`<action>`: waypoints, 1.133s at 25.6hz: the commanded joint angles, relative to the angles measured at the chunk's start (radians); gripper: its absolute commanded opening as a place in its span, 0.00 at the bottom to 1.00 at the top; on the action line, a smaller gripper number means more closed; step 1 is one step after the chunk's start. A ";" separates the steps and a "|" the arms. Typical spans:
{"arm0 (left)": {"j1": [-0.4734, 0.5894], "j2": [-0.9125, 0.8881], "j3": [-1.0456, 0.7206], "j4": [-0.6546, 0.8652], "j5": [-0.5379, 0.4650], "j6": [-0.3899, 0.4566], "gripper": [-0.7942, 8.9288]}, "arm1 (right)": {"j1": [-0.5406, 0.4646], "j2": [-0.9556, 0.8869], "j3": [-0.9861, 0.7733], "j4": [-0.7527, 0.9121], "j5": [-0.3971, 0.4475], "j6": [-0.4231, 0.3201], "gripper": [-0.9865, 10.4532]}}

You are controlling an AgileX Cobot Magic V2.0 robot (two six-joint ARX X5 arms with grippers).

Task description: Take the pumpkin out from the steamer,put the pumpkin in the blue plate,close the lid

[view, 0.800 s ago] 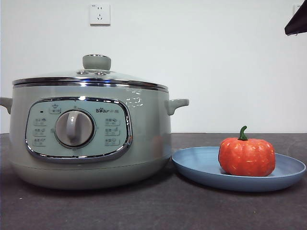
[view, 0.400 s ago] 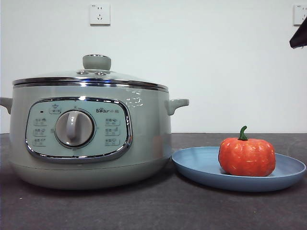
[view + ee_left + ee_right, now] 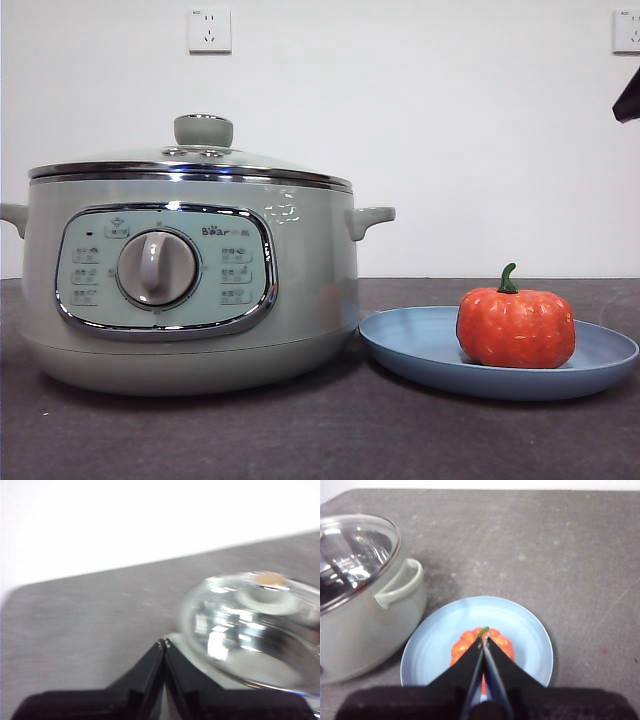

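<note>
The orange-red pumpkin with its green stem rests upright in the blue plate, to the right of the sage-green steamer. The glass lid with its pale-green knob sits shut on the steamer. High above the plate, my right gripper is shut and empty, with the pumpkin and blue plate far below it. A black tip of that arm shows at the front view's top right. My left gripper is shut and empty, raised beside the lid.
The dark grey table carries the steamer on the left and the plate on the right. A white wall with a power socket stands behind. The steamer's side handle points toward the plate.
The black arm tip at the top right has moved further down and out toward the right edge. Steamer, lid, plate and pumpkin have stayed put.
</note>
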State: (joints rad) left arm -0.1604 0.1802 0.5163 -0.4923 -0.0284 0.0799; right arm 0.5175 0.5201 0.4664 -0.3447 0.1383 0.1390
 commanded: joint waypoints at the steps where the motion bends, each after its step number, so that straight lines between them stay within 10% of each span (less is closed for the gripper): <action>1: 0.123 -0.050 -0.074 0.034 0.017 0.026 0.08 | 0.002 -0.002 -0.004 -0.002 -0.001 0.010 0.09; 12: 0.253 -0.179 -0.445 0.257 0.087 0.012 0.08 | 0.002 -0.002 -0.004 -0.005 -0.001 0.010 0.09; 29: 0.253 -0.176 -0.480 0.212 0.085 -0.034 0.08 | 0.002 -0.002 -0.004 -0.005 -0.001 0.009 0.09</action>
State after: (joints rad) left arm 0.0891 0.0063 0.0475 -0.2665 0.0559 0.0517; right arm 0.5175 0.5194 0.4664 -0.3527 0.1379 0.1390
